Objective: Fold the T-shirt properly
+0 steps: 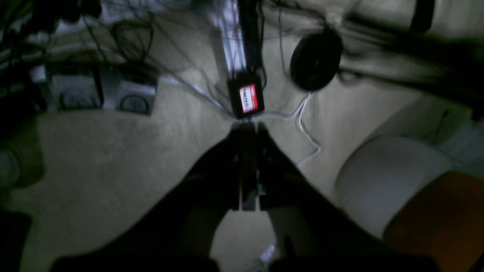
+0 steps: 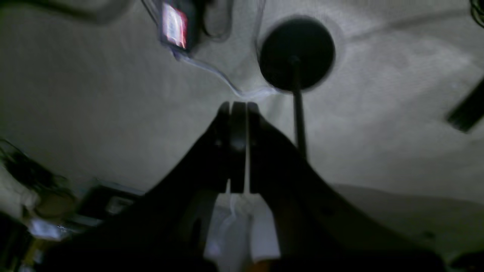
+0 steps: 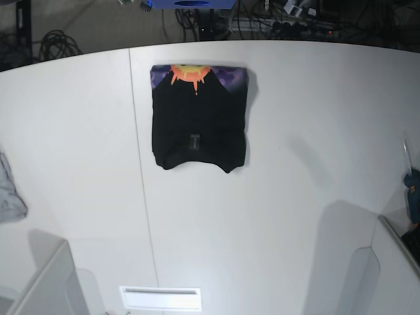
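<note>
The T-shirt (image 3: 199,118) lies folded into a compact rectangle toward the far edge of the white surface (image 3: 295,216), with bare room on every side. The left tool (image 1: 247,130) and right tool (image 2: 238,107) are both closed on nothing, off the surface above carpeted floor.

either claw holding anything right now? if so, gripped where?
Nothing held. The left claw and right claw are both shut on nothing, aimed at the floor. The T-shirt lies folded on the table, untouched.

Bare table (image 3: 275,216) surrounds the folded T-shirt (image 3: 199,121); a grey cloth (image 3: 9,190) lies at its edge.
</note>
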`<state>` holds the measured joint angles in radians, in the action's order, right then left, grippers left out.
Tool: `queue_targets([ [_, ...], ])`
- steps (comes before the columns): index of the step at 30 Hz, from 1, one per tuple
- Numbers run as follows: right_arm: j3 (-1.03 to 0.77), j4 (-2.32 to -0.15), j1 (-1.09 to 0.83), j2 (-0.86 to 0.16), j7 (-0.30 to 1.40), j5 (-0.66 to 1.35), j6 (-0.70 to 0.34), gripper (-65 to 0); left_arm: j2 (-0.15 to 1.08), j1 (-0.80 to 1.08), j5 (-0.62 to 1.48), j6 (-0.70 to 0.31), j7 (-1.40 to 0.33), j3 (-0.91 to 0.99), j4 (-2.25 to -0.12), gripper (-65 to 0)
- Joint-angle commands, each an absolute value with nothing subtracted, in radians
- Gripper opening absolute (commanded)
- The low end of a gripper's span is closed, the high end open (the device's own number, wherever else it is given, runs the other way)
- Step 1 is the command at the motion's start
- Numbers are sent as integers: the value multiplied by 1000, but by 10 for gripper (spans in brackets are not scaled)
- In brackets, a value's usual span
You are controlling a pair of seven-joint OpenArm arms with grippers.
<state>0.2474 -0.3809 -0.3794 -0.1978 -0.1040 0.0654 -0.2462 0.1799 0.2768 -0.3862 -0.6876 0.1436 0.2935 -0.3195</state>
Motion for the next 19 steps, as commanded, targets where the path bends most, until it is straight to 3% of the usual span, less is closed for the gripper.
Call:
queue_targets([
  [1,245,-346,-380,-196,-131,62,-249,-650,193,268,-403,-698,189,295,-283,-650],
  [5,245,-226,-325,-148,-211,62,-249,-650,194,189,-530,-691,275,295,-143,-650],
  [11,245,-183,-298,-114,-243,64,-246,-650,188,165,-684,-499,282,295,-114,-650],
  [19,245,-188,-298,-105,-280,64,-246,-650,188,150,-688,-483,285,302,-116,-650],
])
